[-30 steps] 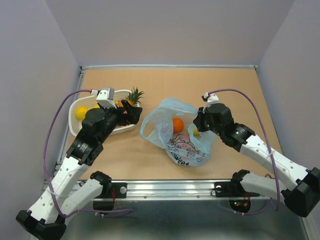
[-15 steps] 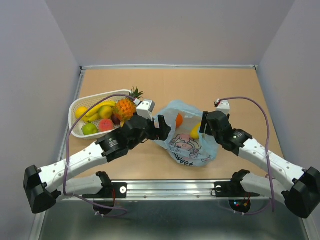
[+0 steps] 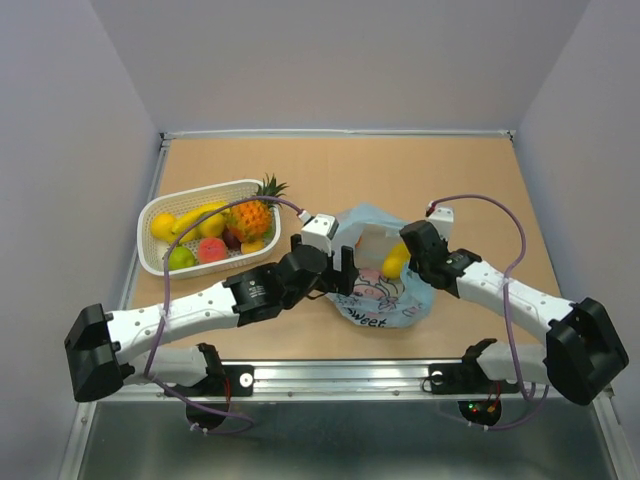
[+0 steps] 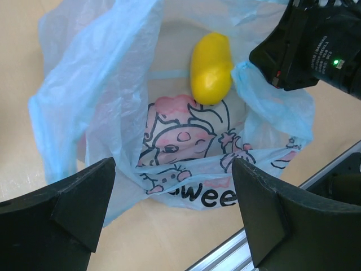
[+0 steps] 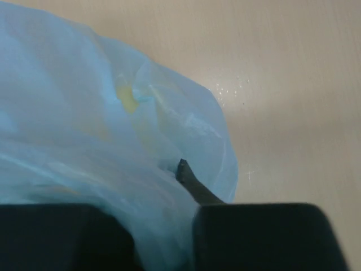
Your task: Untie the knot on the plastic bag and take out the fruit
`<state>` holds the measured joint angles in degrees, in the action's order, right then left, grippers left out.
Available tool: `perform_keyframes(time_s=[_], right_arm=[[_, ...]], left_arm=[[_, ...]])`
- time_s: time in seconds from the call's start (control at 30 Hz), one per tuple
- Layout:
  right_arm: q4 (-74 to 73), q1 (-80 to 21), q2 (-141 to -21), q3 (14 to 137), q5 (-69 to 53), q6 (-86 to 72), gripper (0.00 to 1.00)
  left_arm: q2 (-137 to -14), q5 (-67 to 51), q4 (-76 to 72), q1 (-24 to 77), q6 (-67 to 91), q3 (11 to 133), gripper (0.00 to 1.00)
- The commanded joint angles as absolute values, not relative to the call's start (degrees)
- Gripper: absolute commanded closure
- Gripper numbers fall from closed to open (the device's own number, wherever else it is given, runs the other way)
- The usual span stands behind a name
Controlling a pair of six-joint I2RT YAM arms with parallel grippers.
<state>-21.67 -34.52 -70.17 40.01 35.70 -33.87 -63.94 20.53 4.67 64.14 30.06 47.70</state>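
Observation:
The light-blue plastic bag (image 3: 385, 300) lies mid-table with its mouth spread open; no knot shows. A yellow mango (image 3: 395, 262) lies inside and also shows in the left wrist view (image 4: 210, 68). My left gripper (image 3: 342, 272) hovers open and empty over the bag's left side; in its own view (image 4: 172, 169) the jaws stand wide apart above the "sweet" print (image 4: 203, 195). My right gripper (image 3: 410, 245) is shut on the bag's right rim. In the right wrist view (image 5: 169, 169) the blue film (image 5: 84, 113) fills the space at the jaws. That gripper also shows in the left wrist view (image 4: 316, 45).
A white slotted basket (image 3: 150, 255) stands at the left, holding a pineapple (image 3: 250, 215), bananas (image 3: 200, 215), a lemon (image 3: 162, 225), a green fruit (image 3: 180, 257) and a pink peach (image 3: 210, 250). A metal rail (image 3: 340, 375) runs along the near edge.
My left arm has swung from the basket across to the bag. My right gripper has shifted a little right with the rim. The orange seen earlier in the bag is now partly hidden.

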Motion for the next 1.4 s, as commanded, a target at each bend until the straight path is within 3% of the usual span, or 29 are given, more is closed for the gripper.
perform_keyframes(time_s=[0.0, 0.2, 0.4, 0.5, 0.63, 0.73, 1.37], right_arm=[[-19.6, -34.3, -67.5, 41.0, 31.7, -28.4, 0.96], [-19.5, -34.6, -59.2, 43.2, 16.3, -24.3, 1.00], [-20.6, -37.3, -55.5, 43.9, 9.5, -26.9, 1.00], [-21.8, -37.4, -54.8, 42.5, 14.1, -27.9, 1.00], [-25.1, -37.4, -55.1, 40.8, 31.1, -32.5, 0.99], [-25.8, -37.3, -56.0, 39.5, 37.2, -35.2, 0.98], [-26.1, -37.1, -55.4, 33.8, 38.0, -41.1, 0.94]], left_arm=[[-64.5, 23.8, 1.1, 64.9, 29.6, 49.1, 0.05], [-69.1, 24.3, -1.5, 65.5, 28.7, 50.3, 0.05], [-71.7, 26.3, -2.8, 66.1, 29.4, 51.5, 0.05], [-72.3, 26.5, -3.9, 66.2, 29.6, 51.2, 0.05], [-75.7, 25.8, -5.1, 66.2, 28.7, 52.1, 0.05], [-78.9, 25.5, -6.6, 66.4, 26.5, 53.6, 0.05], [-102.0, 23.3, -12.7, 66.5, 15.7, 69.0, 0.09]])
